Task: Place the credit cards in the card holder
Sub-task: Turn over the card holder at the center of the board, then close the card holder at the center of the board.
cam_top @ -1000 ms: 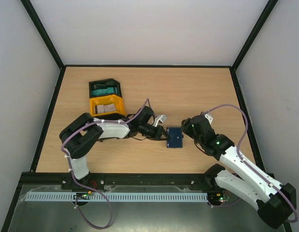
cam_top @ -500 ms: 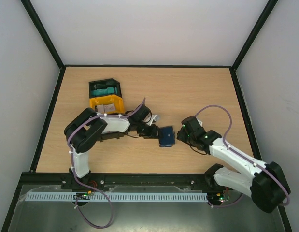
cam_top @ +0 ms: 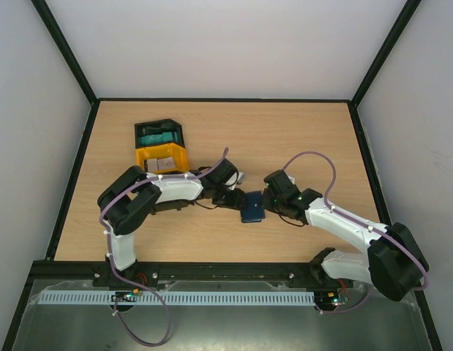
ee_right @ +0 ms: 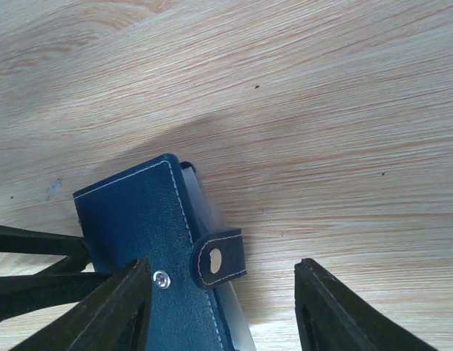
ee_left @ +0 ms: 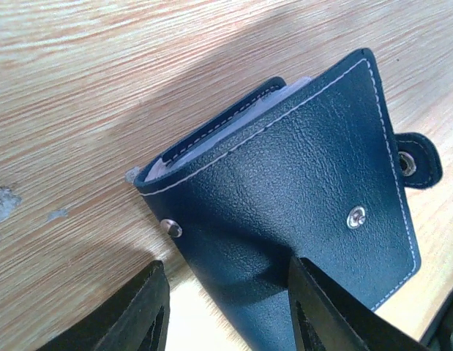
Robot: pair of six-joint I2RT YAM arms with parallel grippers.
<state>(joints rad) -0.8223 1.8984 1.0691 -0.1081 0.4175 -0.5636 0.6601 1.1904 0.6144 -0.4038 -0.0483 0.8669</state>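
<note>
Two grippers flank holder, folded over now, flat open a second ago. Left gripper jaws have parted to half open, gripping nothing. Right gripper is half open astride the unsnapped tab. Fastening likely remains.

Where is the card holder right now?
In the top view, the card holder lies near the middle of the table, between the left gripper and the right gripper, right of the yellow tray.

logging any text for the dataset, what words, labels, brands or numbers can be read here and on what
No text can be read anywhere in these views.
card holder: plain navy cover, white stitching, metal snaps, no brand or lettering.
cards in the yellow tray: any print is too small to read.
black tray: no legible label.
</note>
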